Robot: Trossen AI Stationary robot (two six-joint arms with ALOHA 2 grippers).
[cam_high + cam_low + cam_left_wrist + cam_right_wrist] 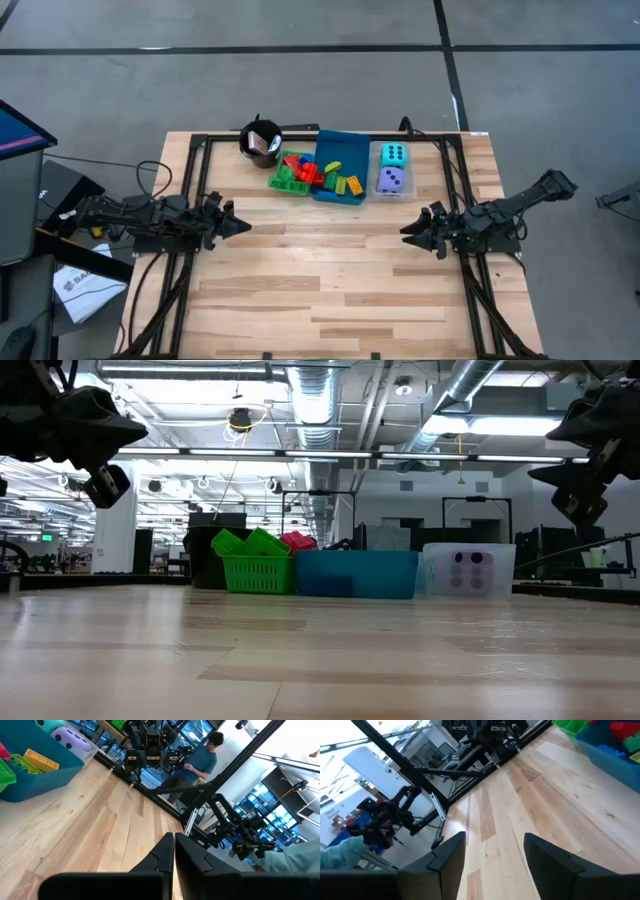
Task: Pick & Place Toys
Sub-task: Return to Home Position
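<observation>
High view first: bricks (pixel 305 170) heaped in green tray (pixel 275 183) and blue tray (pixel 341 201), cyan die (pixel 393 154) and purple die (pixel 391 180) in clear tray (pixel 376 168), all at far edge of tabletop (pixel 330 280). Left jaws pressed together, right jaws apart, both empty, well apart from trays. For clean homing: fold back slowly, stay high, avoid swinging toward trays.

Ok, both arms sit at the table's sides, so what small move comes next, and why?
Probably just shut the right gripper: its jaws stand apart, empty, while the left gripper is shut. No toy lies loose on the table; bricks sit in the green tray and blue tray, both dice in the clear tray.
</observation>
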